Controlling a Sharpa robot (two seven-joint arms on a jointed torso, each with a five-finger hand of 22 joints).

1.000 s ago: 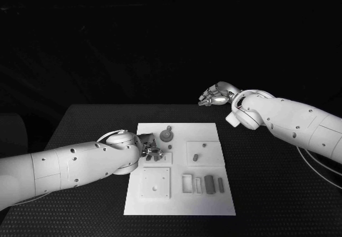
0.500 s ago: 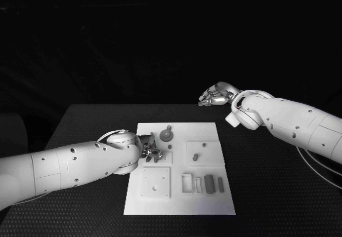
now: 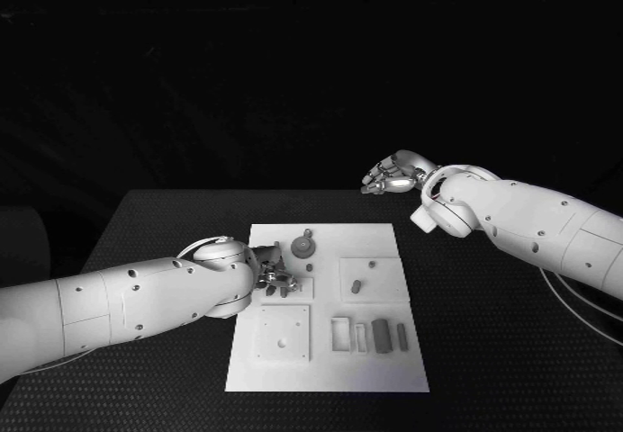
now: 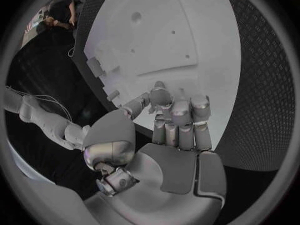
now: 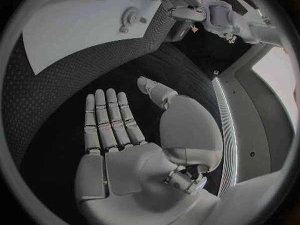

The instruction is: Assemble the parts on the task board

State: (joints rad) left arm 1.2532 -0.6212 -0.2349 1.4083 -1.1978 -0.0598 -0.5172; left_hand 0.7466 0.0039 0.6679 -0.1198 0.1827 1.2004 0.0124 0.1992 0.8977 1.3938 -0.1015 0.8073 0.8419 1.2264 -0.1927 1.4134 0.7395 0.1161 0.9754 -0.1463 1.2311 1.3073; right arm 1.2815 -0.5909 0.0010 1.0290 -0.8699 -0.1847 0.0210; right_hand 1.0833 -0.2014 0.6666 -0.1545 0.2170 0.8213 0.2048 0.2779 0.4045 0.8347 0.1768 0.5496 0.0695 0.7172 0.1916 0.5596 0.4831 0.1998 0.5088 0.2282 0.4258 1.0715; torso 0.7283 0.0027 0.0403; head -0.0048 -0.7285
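On the black desk (image 3: 169, 225), head view: white task board (image 3: 331, 369) lies at centre, small parts on it — a round geared piece (image 3: 304, 246) near the far edge, dark blocks (image 3: 382, 335) beside empty white trays toward the near right. Left hand (image 3: 273, 273) sits low over the board's left side; whether it holds a part cannot be told. Right hand (image 3: 393, 173) hangs above the desk beyond the board's far right corner, well apart from it.

Left wrist view: left hand (image 4: 172, 127) over the board (image 4: 162, 30), fingers (image 4: 200, 115) together and curled, thumb alongside; grip unclear.

Right wrist view: right hand (image 5: 125, 135) flat, fingers (image 5: 103, 117) straight, thumb apart, holding nothing, above the desk (image 5: 56, 100); board (image 5: 81, 25) and geared piece (image 5: 130, 16) beyond.
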